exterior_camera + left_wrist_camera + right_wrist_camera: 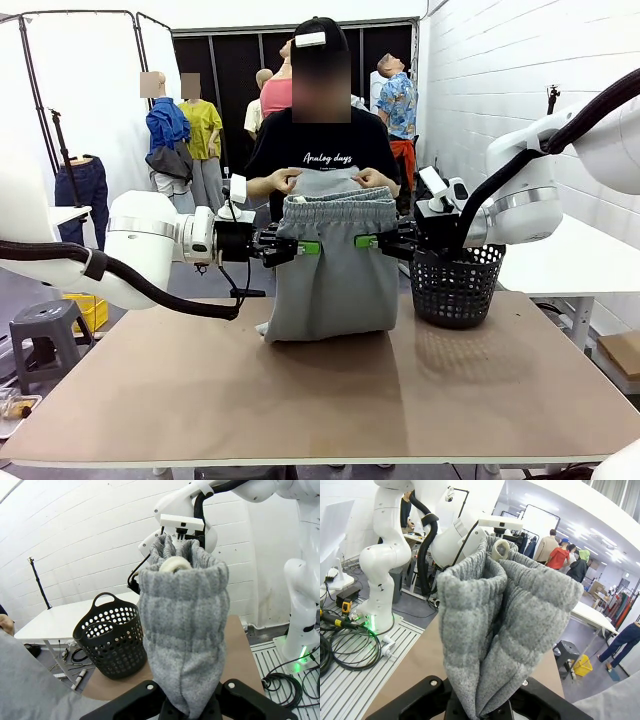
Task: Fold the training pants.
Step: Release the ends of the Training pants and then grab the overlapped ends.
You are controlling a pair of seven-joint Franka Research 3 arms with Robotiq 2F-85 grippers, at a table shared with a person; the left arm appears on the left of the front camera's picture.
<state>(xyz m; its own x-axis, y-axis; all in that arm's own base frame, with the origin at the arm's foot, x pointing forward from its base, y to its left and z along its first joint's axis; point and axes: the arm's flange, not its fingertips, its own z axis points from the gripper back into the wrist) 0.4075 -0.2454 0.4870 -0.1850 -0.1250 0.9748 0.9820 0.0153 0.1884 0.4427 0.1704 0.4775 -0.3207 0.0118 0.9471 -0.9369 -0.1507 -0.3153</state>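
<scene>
At the left, the left gripper [305,247] was clenched on the training pants [335,275] a little below the waistband; the left wrist view showed the left gripper's jaws pinching a fold of the grey jersey [185,630]. The pants hung in the air between the two arms, with the lower end smooth and straight. Behind the pants, the person's hands [287,180] held a paler edge of cloth just above the waistband. The right gripper [367,241] was clamped on the pants' other side, also below the waistband. The black basket [457,290] stood on the table to the right, apart from the cloth. The fold looked only part done: the garment was raised and stretched, perhaps doubled over, but not yet laid flat and neat.
</scene>
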